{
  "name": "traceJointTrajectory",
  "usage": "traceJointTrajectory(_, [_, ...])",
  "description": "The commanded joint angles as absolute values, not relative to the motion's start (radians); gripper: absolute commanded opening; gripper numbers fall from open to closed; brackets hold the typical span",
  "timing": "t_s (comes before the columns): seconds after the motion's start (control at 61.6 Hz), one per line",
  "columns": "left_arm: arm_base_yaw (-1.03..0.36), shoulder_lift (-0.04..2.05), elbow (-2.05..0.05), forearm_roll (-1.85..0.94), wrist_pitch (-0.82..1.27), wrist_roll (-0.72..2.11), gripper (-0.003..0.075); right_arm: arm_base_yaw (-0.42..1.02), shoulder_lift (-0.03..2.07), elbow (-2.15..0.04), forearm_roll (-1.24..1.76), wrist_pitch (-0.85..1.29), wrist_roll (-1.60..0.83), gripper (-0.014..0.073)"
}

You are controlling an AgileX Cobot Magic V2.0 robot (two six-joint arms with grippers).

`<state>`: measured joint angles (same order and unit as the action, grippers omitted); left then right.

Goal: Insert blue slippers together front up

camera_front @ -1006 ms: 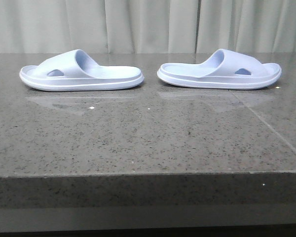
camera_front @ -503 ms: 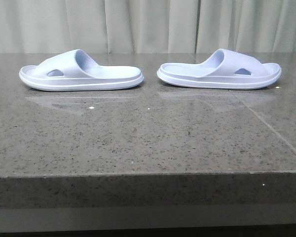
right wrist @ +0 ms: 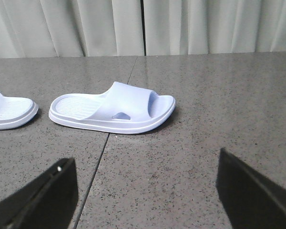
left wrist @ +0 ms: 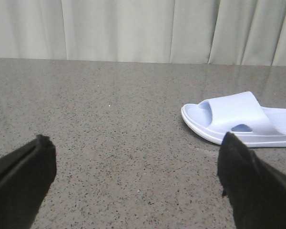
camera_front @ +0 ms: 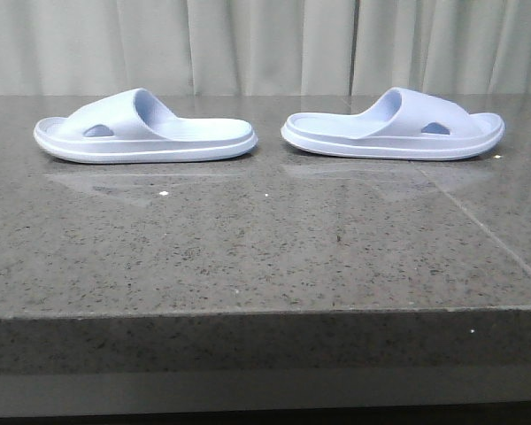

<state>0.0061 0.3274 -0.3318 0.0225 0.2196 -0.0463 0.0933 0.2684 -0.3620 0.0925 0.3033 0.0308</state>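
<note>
**Foam slippers untouched, both arms back**

Black left end effector (left wrist: 133, 176) and right end effector (right wrist: 145, 191) gape apart, empty. Left slipper (camera_front: 146, 129) and right slipper (camera_front: 394, 126) lie near the table's back edge, heels facing. Glossy bench (camera_front: 265, 257) risks foam skidding when nudged.

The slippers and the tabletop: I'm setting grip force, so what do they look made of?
The blue slippers look like moulded foam, matte, with thick seamless soles, though that is a guess. The table looks like polished speckled stone: it mirrors the slippers.
</note>
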Motion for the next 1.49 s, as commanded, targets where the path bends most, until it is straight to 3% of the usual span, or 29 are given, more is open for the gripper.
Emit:
traceJointTrajectory(0.0, [0.005, 0.339, -0.367, 0.023, 0.124, -0.057, 0.0672, 0.091, 0.286, -0.398, 0.080, 0.218, 0.028, 0.0611])
traceJointTrajectory(0.406, [0.003, 0.510, -0.459, -0.212, 0.121, -0.057, 0.0672, 0.091, 0.286, -0.398, 0.080, 0.218, 0.028, 0.0611])
traceJointTrajectory(0.779, [0.005, 0.935, -0.710, -0.502, 0.071, -0.057, 0.0671, 0.091, 0.286, -0.398, 0.080, 0.218, 0.028, 0.0611])
traceJointTrajectory(1.087, [0.005, 1.291, -0.996, -0.537, 0.164, -0.057, 0.0665, 0.091, 0.286, -0.398, 0.080, 0.225, 0.028, 0.0611])
traceJointTrajectory(1.201, [0.005, 1.395, -1.097, -0.537, 0.276, -0.057, 0.0589, 0.091, 0.286, -0.398, 0.080, 0.226, 0.028, 0.0611])
traceJointTrajectory(1.347, [0.042, 1.505, -1.192, -0.566, 0.409, -0.045, 0.0405, 0.091, 0.286, -0.398, 0.080, 0.226, 0.028, 0.0611])
traceJointTrajectory(1.477, [0.082, 1.577, -1.236, -0.731, 0.493, 0.161, 0.0311, 0.091, 0.286, -0.398, 0.080, 0.226, 0.028, 0.0611])
